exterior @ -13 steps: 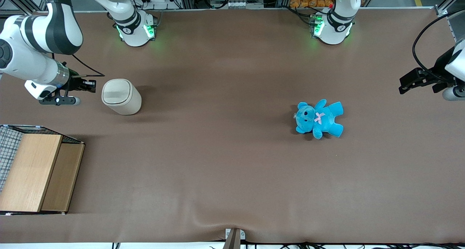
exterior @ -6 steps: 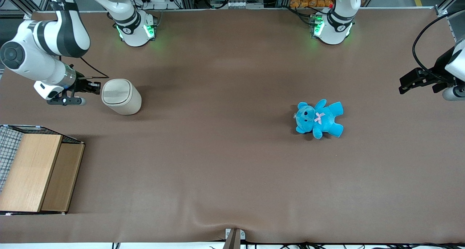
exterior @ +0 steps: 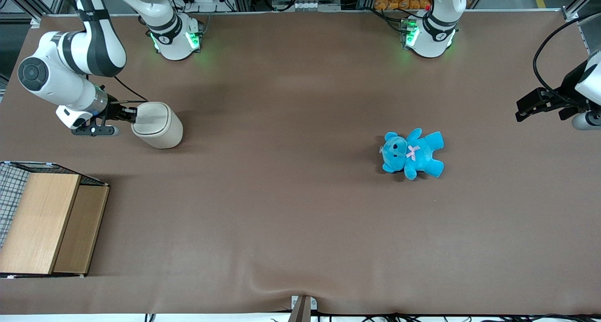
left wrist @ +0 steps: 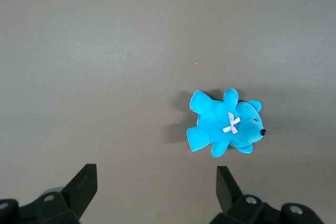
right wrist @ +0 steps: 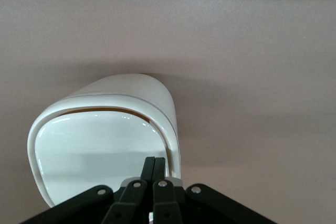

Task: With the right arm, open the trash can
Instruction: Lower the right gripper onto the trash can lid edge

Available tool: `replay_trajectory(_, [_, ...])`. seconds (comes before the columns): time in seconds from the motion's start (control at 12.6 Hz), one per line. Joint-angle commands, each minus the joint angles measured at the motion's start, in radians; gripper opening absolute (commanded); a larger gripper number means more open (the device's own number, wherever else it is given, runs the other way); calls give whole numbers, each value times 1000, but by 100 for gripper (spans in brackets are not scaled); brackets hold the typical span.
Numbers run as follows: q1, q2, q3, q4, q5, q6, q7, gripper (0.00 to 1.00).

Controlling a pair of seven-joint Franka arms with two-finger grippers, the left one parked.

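Observation:
The cream-white trash can (exterior: 158, 124) stands upright at the working arm's end of the table. Its flat lid (right wrist: 97, 153) lies nearly level, with a thin dark gap along one edge of the rim. The right arm (exterior: 70, 73) reaches toward the can from the table's end. Its gripper (exterior: 133, 114) is shut with nothing between the fingers, and the tips sit at the lid's edge. In the right wrist view the gripper (right wrist: 156, 161) rests its closed tips over the lid just inside the rim.
A wooden box (exterior: 47, 223) with a wire mesh side sits nearer the front camera than the trash can. A blue teddy (exterior: 413, 153) lies toward the parked arm's end of the table; the blue teddy (left wrist: 226, 124) also shows in the left wrist view.
The right arm has swung toward the trash can, bringing the shut gripper from a short gap away to the lid's edge. The can and teddy have not moved.

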Motion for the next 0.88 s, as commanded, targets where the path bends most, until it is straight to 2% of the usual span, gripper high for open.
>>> replay_trajectory(0.0, [-12, 1, 5, -22, 12, 36, -26, 0])
replay_trajectory(0.32, [-12, -2, 5, -60, 12, 63, -26, 0])
replay_trajectory(0.56, [-10, 3, 5, -103, 12, 143, -26, 0])
replay_trajectory(0.8, [-6, 3, 6, -73, 12, 74, -22, 0])
